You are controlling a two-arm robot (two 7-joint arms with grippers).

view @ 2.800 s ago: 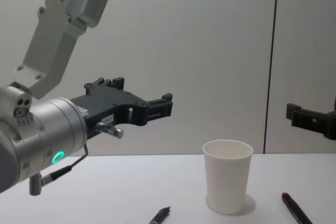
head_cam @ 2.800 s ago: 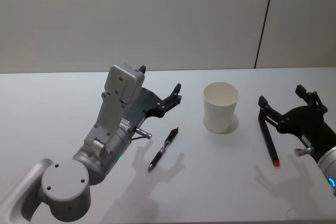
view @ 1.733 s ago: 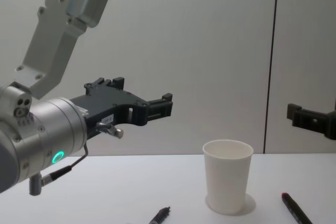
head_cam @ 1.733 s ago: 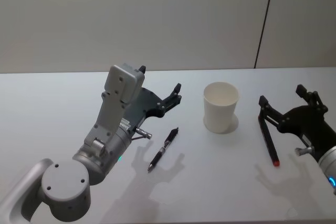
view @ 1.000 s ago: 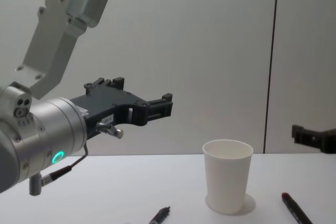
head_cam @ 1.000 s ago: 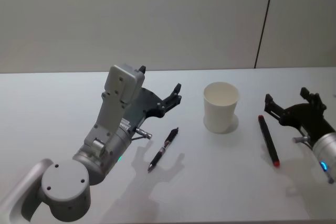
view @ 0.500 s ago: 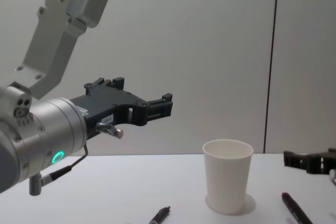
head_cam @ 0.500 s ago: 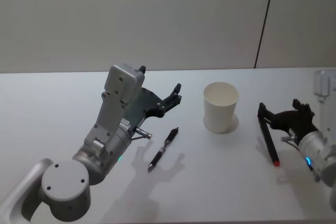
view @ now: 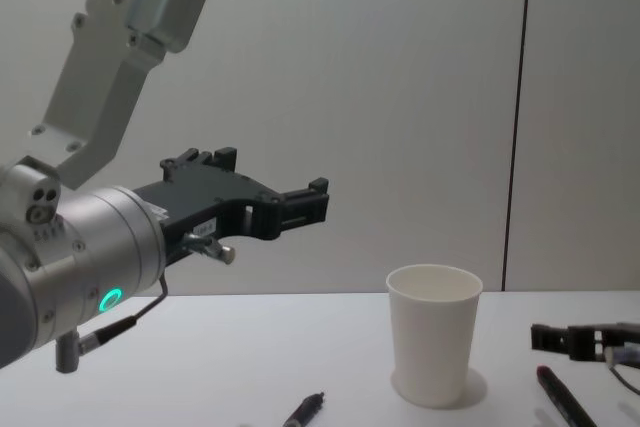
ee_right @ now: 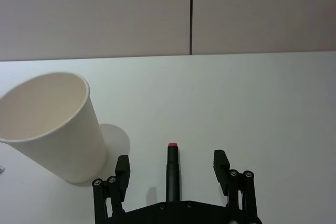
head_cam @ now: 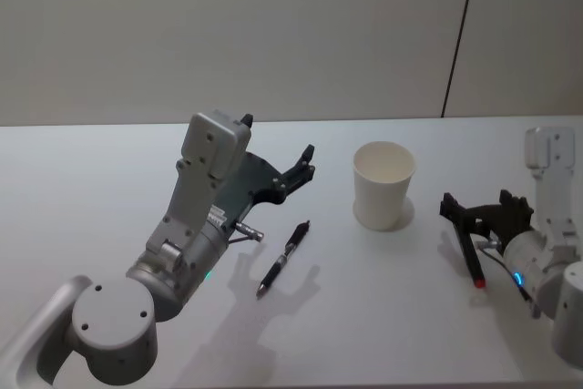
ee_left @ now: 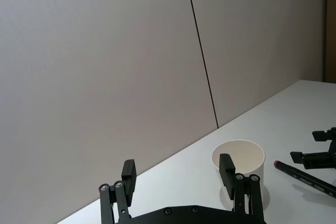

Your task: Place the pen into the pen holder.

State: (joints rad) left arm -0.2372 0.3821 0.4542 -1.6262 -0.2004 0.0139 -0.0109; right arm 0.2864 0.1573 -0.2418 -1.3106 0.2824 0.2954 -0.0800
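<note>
Head view: your right gripper (head_cam: 475, 205) sits low over the near-cup end of the dark pen with a red end (head_cam: 469, 257), fingers spread wide. That pen lies flat on the white table (head_cam: 364, 316), to the right of the pen holder, a white tapered paper cup (head_cam: 383, 186). Close this far from the middle and the pen will likely droop or swing as you lift it. The left gripper (head_cam: 278, 143) hangs above the table, also spread, with a slim black click pen (head_cam: 282, 259) lying just in front of it.

Left wrist view: the left gripper (ee_left: 177, 174) points left of the cup (ee_left: 247, 157), and the red-ended pen (ee_left: 304, 178) lies beyond it under the right gripper (ee_left: 320, 148). Leave this arm where it is and it should not foul the drop.

Right wrist view: the pen (ee_right: 172, 174) runs straight out between the open fingers (ee_right: 220, 163), so you need not turn the wrist first: the fingers close across the barrel. The cup (ee_right: 52, 124) is near; a wide swing could tip it.

Chest view: the right gripper (view: 575, 339) is below the height of the cup's (view: 432, 347) rim. Lift the pen (view: 560, 397) well clear, or it will strike the rim.
</note>
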